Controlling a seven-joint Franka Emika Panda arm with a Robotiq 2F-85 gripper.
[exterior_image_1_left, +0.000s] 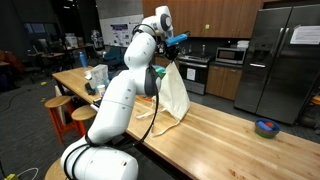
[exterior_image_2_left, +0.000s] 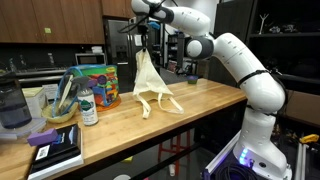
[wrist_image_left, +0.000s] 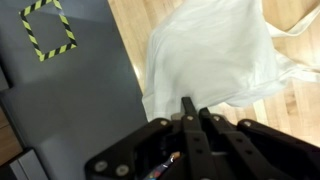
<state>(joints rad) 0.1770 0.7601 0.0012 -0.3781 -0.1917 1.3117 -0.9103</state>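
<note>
A cream cloth bag (exterior_image_1_left: 172, 90) hangs from my gripper (exterior_image_1_left: 168, 57) above the long wooden table (exterior_image_1_left: 215, 130). Its lower end and handles rest on the tabletop in an exterior view (exterior_image_2_left: 158, 100). In that view the gripper (exterior_image_2_left: 142, 40) pinches the bag's top, high over the table. In the wrist view the black fingers (wrist_image_left: 188, 108) are pressed together on the edge of the white fabric (wrist_image_left: 215, 55), which spreads out below over the wood.
A blue bowl (exterior_image_1_left: 266, 127) sits near the table's far end. Books (exterior_image_2_left: 55, 150), a bottle (exterior_image_2_left: 88, 107), a bowl of utensils (exterior_image_2_left: 60, 108) and a colourful box (exterior_image_2_left: 97, 82) crowd one end. Stools (exterior_image_1_left: 60, 106) stand beside the table. A grey floor with a yellow-black taped square (wrist_image_left: 48, 28) lies beyond the edge.
</note>
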